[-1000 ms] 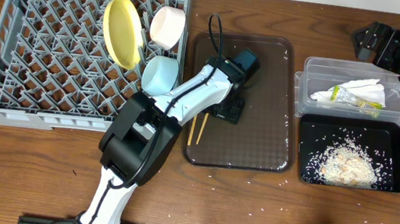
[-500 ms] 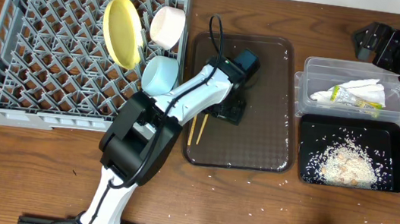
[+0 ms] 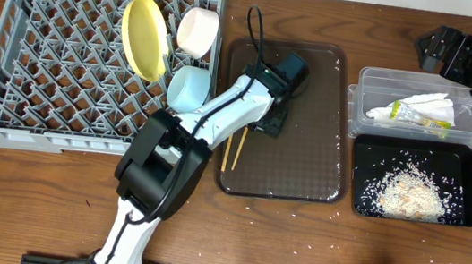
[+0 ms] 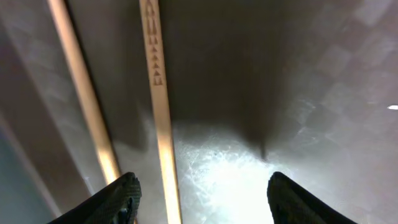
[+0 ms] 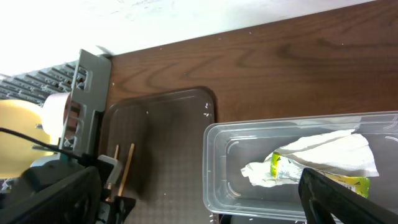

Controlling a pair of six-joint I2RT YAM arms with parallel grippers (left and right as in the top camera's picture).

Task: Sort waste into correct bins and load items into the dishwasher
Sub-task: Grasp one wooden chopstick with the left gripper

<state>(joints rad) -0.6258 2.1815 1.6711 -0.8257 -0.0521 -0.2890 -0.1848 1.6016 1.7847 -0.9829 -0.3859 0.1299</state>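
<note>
Three dishes stand racked: yellow plate, white cup & light blue bowl, all on edge at the right side of the grey dish rack. The chopsticks look like the last item to load. The pair lies on the brown tray, near its left edge, just beside the rack.

Left gripper hovers low over them, jaws apart. In the wrist view one stick runs between the fingers, the other alongside the left-hand finger. No contact shows yet.

Waste looks mostly sorted. Napkin & wrapper sit in the clear tub, w/ rice heaped in the black tray next to it. Stray grains dot the right edge of the brown tray.

Right gripper hangs beyond the tub, jaws wide, holding nothing. The small white cup stands in the rack beside the yellow plate.

Est.: one pick-and-place left, plus the stray rice.
</note>
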